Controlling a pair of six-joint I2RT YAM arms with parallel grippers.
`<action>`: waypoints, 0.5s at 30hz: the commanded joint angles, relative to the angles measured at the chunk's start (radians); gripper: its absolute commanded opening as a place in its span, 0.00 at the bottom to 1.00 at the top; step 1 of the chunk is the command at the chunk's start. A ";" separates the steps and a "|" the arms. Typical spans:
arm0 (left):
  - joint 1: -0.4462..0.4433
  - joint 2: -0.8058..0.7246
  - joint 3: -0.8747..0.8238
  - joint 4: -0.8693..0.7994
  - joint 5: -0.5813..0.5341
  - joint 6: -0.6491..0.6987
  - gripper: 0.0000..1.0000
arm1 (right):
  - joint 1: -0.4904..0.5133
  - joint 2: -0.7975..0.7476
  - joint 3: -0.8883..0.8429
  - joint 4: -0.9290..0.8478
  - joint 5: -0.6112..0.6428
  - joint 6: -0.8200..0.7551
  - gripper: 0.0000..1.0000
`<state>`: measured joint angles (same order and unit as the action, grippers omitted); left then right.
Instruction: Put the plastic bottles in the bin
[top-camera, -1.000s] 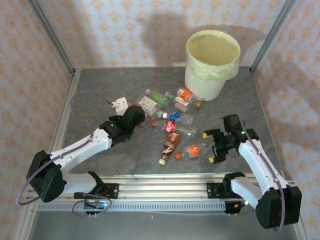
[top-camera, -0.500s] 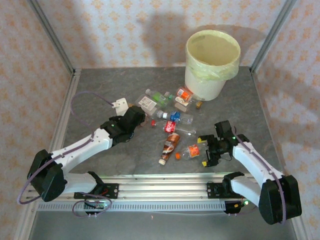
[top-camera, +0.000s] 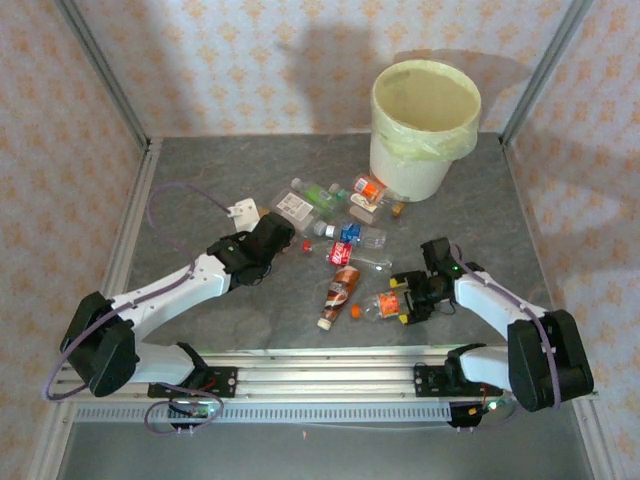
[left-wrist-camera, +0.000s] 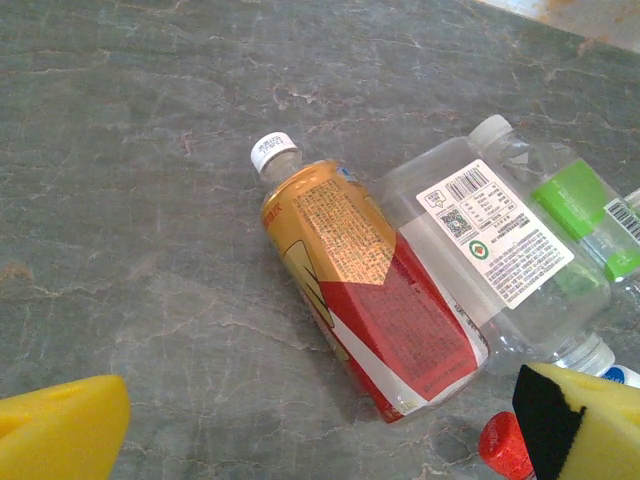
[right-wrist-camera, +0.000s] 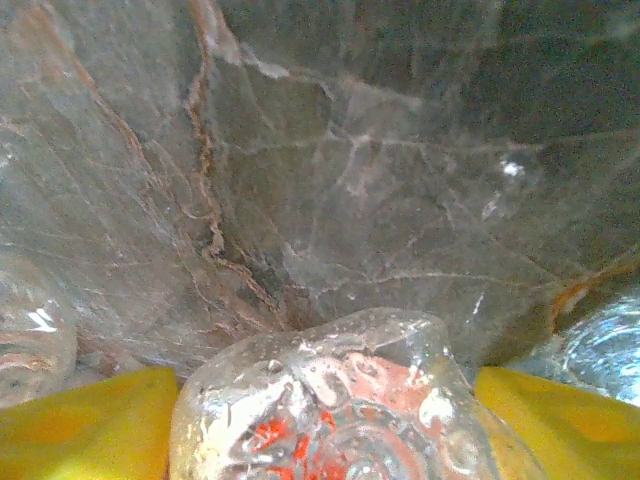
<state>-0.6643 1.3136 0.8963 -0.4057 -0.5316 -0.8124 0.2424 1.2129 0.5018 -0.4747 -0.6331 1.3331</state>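
The right gripper (top-camera: 404, 300) straddles the base end of an orange-labelled clear bottle (top-camera: 384, 303) lying on its side on the grey stone table (top-camera: 200, 190). Its yellow pads (right-wrist-camera: 90, 425) flank the bottle's base, but whether they already clamp it cannot be told. The left gripper (top-camera: 280, 238) hangs well above the table with its jaws spread wide and nothing between them. Just ahead of it an amber bottle with a red-and-gold label (left-wrist-camera: 370, 290) lies against a clear white-labelled bottle (left-wrist-camera: 500, 255). The other bottles (top-camera: 345, 205) lie scattered toward the bin (top-camera: 405, 172), which stands upright at the table's far side, well apart from both grippers.
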 joint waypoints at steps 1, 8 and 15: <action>0.012 0.001 0.018 -0.026 -0.027 -0.026 1.00 | 0.004 -0.014 -0.025 0.042 0.011 -0.006 0.66; 0.012 -0.001 0.014 -0.024 -0.024 -0.027 1.00 | 0.005 -0.118 -0.043 0.005 0.076 -0.002 0.53; 0.012 0.009 0.012 -0.007 -0.018 -0.030 1.00 | 0.004 -0.222 0.048 -0.225 0.205 -0.199 0.48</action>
<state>-0.6643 1.3140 0.8963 -0.4080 -0.5316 -0.8162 0.2424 1.0229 0.4953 -0.5491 -0.5224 1.2499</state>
